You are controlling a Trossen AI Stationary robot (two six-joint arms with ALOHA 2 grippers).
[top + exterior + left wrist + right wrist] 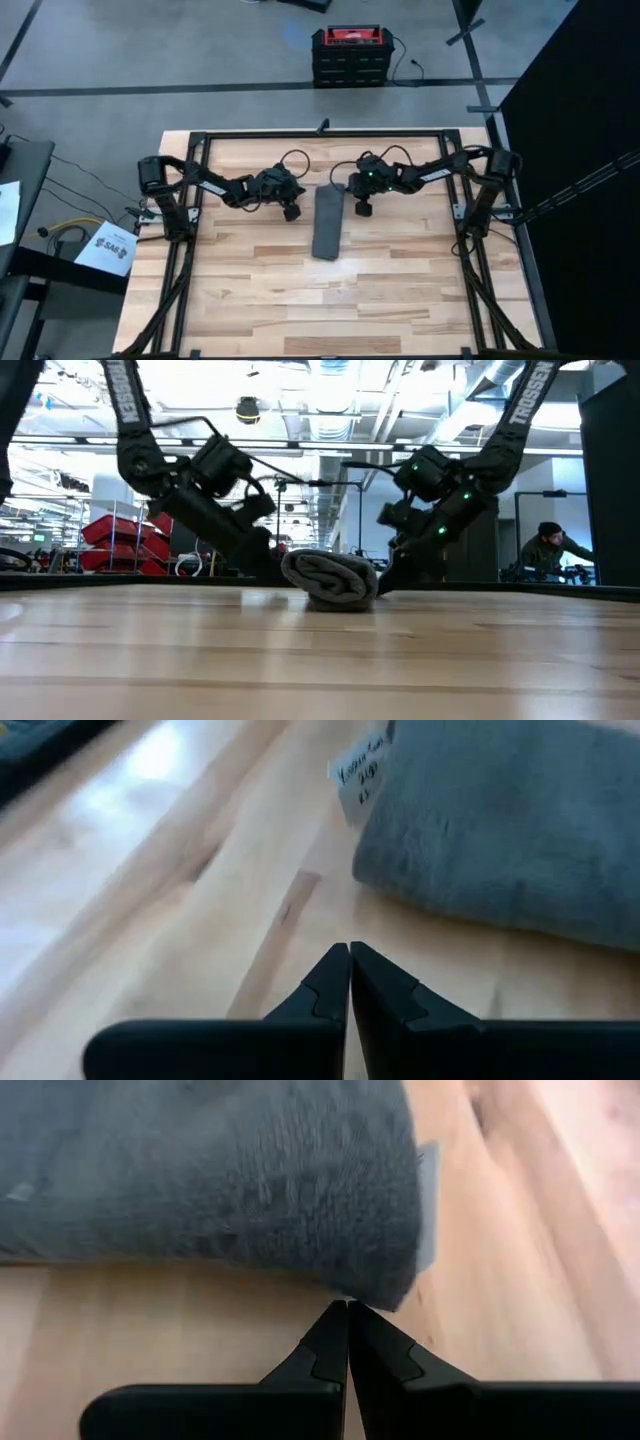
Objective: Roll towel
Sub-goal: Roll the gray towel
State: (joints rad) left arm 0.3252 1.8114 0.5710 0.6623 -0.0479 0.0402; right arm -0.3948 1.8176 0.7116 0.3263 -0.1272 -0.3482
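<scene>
Towel (pixel 327 222): dark grey soft cloth, wound into a narrow roll, lying on the wooden table (pixel 330 310) in its far half, between the two arms; the roll's long axis runs from the far side toward the near side, and the low view shows its spiralled end. White tag (pixel 359 770): printed, at one edge of the roll, attached to the cloth. Left gripper (pixel 291 212): low over the table just beside the roll's left flank, apart from the cloth, fingers (pixel 318 992) pressed together on nothing. Right gripper (pixel 364 208): just beside the roll's right flank, fingers (pixel 322 1345) likewise pressed together and empty, tips close to the cloth's edge. Person (pixel 552 550): in the room beyond the table.
</scene>
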